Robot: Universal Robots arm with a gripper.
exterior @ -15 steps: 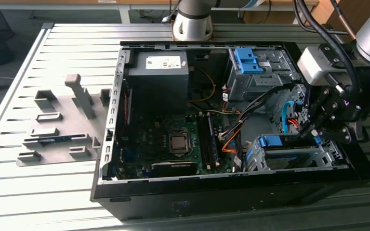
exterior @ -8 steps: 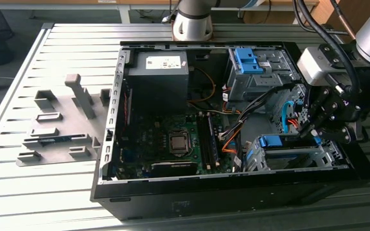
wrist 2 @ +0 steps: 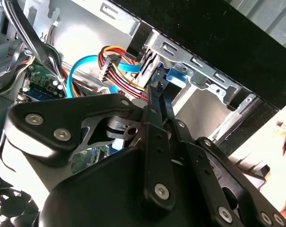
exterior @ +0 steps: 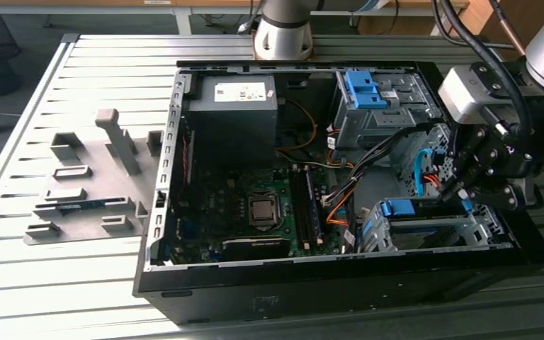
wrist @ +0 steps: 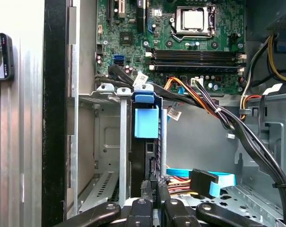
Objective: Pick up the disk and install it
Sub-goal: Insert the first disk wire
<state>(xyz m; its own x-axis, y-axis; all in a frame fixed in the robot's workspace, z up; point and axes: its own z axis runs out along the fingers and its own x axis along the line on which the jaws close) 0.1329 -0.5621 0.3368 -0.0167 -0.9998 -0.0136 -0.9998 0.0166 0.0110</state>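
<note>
- Claw point(wrist: 154, 185): jaws nearly together, tips at the disk's near end; I cannot tell whether it grips.
- Disk point(wrist: 143, 156) stands edge-on in the cage point(wrist: 102, 142).
- Probably stiff, weighty, shock-sensitive; best held by the blue carrier point(wrist: 146, 122).

Bright, even light washes the table point(exterior: 17, 142) away from my pincer point(exterior: 452, 195); the case point(exterior: 253, 290) below it sits in shadow. In the second wrist view, the bay wall point(wrist 2: 202, 111) just past my pincer glares white.
</note>
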